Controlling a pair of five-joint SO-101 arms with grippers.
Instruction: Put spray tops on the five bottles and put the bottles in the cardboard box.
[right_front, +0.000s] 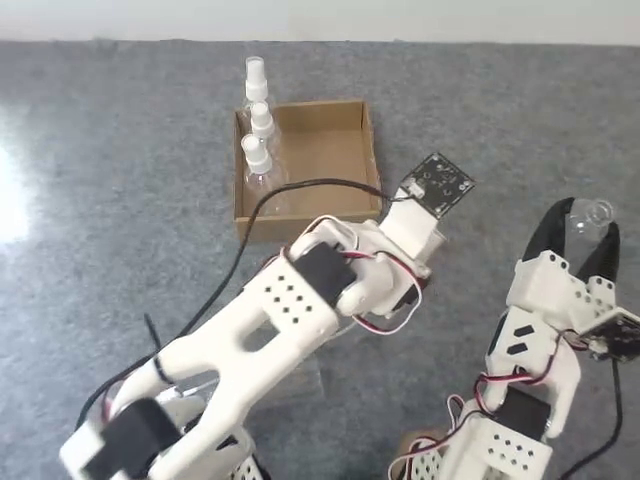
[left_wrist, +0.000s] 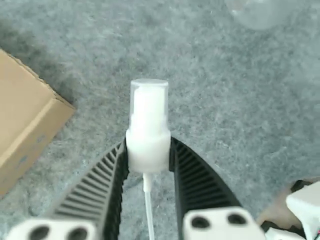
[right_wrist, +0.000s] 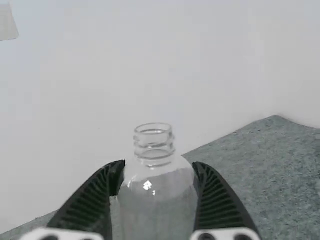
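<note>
Three capped bottles (right_front: 257, 160) stand lined up along one wall of the cardboard box (right_front: 325, 150). The left gripper (left_wrist: 147, 146) is clamped on one spray top (left_wrist: 148, 115) near the box. The right gripper (right_wrist: 159, 170) grips one uncapped bottle (right_wrist: 155, 192), held upright and well apart from the box.

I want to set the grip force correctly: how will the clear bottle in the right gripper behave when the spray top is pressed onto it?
The clear bottle looks empty and thin-walled, so probably light and easily deformed. Its smooth round body sits between the ribbed fingers of the right gripper, so it could slip or twist when pressed.
</note>
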